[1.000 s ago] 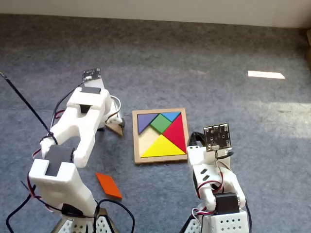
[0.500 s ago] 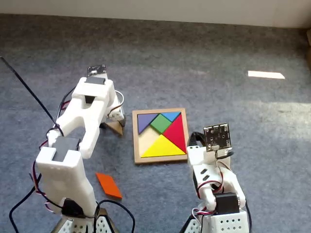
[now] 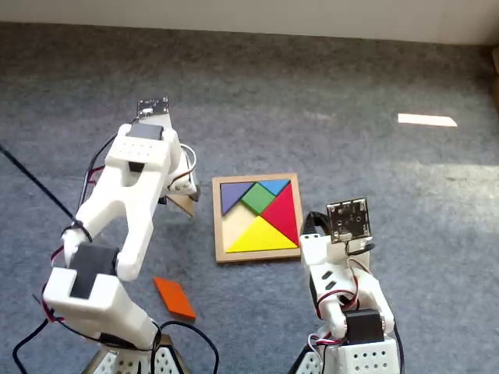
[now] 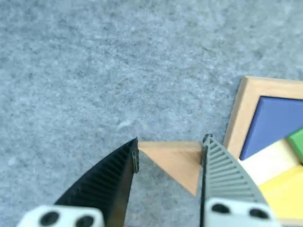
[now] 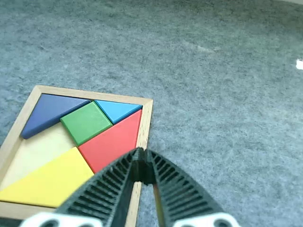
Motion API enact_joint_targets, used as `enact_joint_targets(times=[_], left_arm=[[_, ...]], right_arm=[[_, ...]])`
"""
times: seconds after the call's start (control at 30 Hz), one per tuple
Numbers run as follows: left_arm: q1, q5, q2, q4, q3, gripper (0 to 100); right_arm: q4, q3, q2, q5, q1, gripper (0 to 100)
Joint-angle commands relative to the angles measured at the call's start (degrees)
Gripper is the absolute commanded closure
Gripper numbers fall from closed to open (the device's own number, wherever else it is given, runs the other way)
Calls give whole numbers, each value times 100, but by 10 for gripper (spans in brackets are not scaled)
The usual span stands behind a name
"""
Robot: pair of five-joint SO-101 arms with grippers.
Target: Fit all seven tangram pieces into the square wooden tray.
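**Tangram triangle pinched beside the tray**

Tan triangle (image 4: 177,161) hangs just above the grey carpet (image 3: 351,93), just beside the wooden tray's (image 3: 257,255) left rim. My left claw (image 4: 170,144) pinches it, one finger on each end. My left arm (image 3: 129,195) stretches forward, wrist bent down over the piece. The yellow triangle (image 3: 261,236) and four other coloured pieces lie fitted in the tray. The orange parallelogram (image 3: 175,297) lies apart, near my base. My right claw (image 5: 143,163) is pressed together, empty, arm folded back by the tray's right rim.
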Motion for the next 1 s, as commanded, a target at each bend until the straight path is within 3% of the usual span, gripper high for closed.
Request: enact_joint_targets(times=[0.0,0.17,0.5,0.97], left_arm=[[629,-176,-655,-229,224,799],[1279,-809,-725,-958,470,798],[1393,-2497,84,-1433,-75,797],[1991,-2690,716,-1415,-558,796]], right_arm=[[-145,585,-57,-26,31,978],[-154,585,-57,-26,40,978],[-180,585,-66,-26,57,978],[-180,558,-66,-26,57,978]])
